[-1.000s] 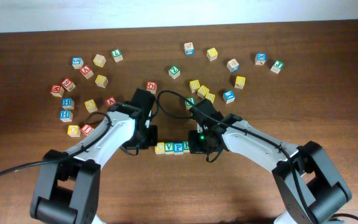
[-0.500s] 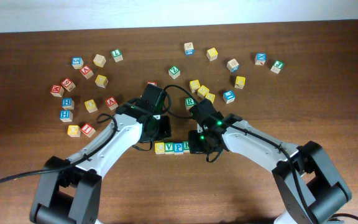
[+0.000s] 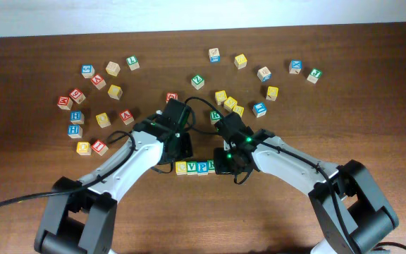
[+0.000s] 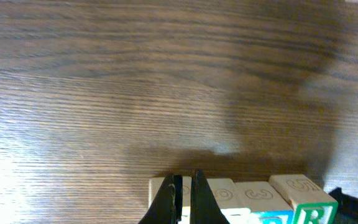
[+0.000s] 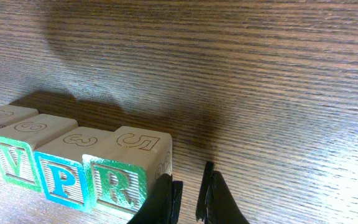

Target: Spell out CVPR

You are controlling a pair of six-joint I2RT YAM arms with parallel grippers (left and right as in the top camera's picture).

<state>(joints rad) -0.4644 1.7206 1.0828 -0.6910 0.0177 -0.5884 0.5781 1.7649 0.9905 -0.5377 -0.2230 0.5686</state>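
Note:
A row of four letter blocks lies on the wooden table: yellow C [image 3: 182,168], green V [image 3: 192,168], blue P [image 3: 201,167], green R [image 3: 211,166]. My left gripper [image 3: 181,159] hovers at the back of the C block [image 4: 159,186], its fingers [image 4: 185,190] closed to a sliver with nothing between them. The R block [image 4: 306,202] shows at the row's far end. My right gripper [image 3: 221,165] sits just right of the R block [image 5: 129,165], fingers [image 5: 191,193] nearly together and empty, the left finger against the block's side. P [image 5: 64,168] and V [image 5: 17,152] stand beside it.
Several loose letter blocks are scattered at the back left around [image 3: 94,106] and at the back right around [image 3: 259,77]. A red block [image 3: 171,97] lies just behind my left arm. Some yellow and green blocks [image 3: 225,102] lie close behind my right arm.
My left gripper has moved right and slightly back, from the row's left end to just behind the C block. The right arm and the row have not moved.

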